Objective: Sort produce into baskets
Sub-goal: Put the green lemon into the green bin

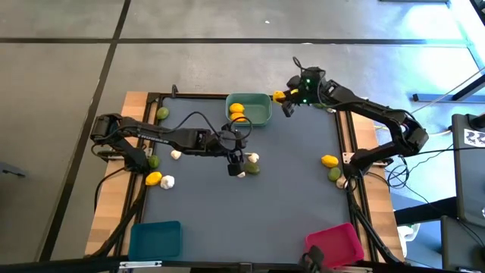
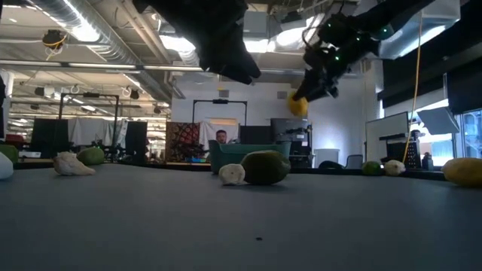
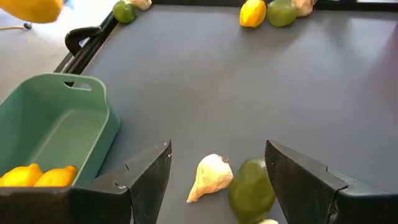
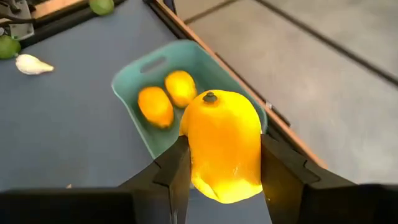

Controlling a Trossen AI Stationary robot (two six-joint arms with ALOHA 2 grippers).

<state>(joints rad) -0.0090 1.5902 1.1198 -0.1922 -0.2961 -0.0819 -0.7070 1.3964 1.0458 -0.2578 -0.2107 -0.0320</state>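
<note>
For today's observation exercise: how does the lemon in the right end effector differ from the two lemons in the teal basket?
The held lemon is clamped between the right end effector's fingers, lifted above the table; the two basket lemons rest loose on the floor of the teal basket. The held lemon is alone and outside the basket; the basket lemons lie side by side inside it. All three are yellow and rounded.
</note>
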